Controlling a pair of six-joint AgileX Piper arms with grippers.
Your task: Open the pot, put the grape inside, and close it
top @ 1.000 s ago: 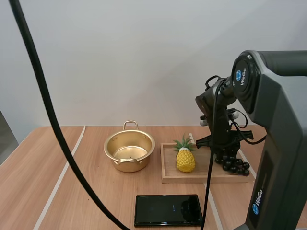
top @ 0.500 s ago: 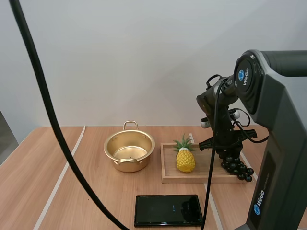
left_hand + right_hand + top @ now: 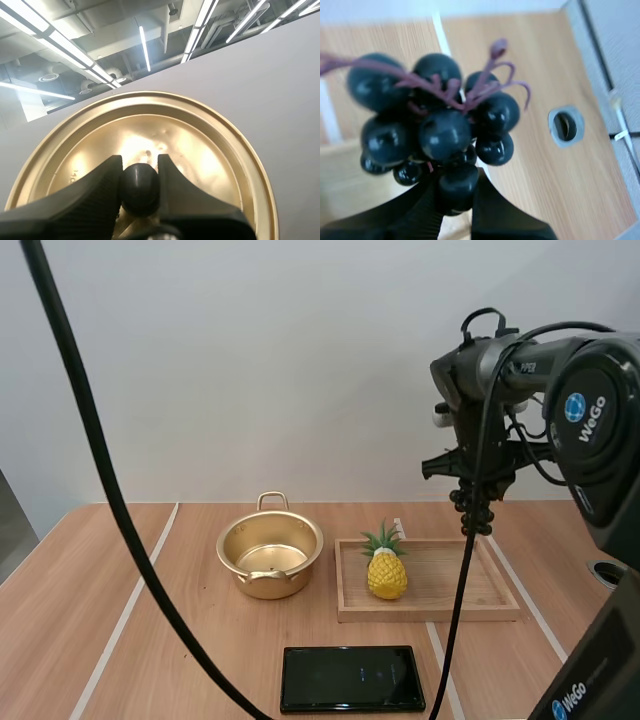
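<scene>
The gold pot [image 3: 270,555] stands open on the table, left of the wooden tray [image 3: 470,590]. My right gripper [image 3: 474,488] is raised high above the tray's far right side, shut on a bunch of dark grapes [image 3: 479,514] that dangles below it. In the right wrist view the grapes [image 3: 437,125], with purple stems, are pinched between the fingertips of the gripper [image 3: 456,192], over the table. In the left wrist view my left gripper [image 3: 140,167] is shut on the black knob [image 3: 140,187] of the gold lid [image 3: 200,145], whose top faces the camera.
A yellow toy pineapple [image 3: 386,568] stands upright at the left end of the tray. A black phone [image 3: 350,677] lies flat near the table's front edge. A round cable hole [image 3: 610,572] sits at the table's right side, also seen beyond the grapes as the hole [image 3: 566,126].
My right gripper has lifted the grapes off the tray's right end and risen well above it. Pot, pineapple and phone have not moved.
</scene>
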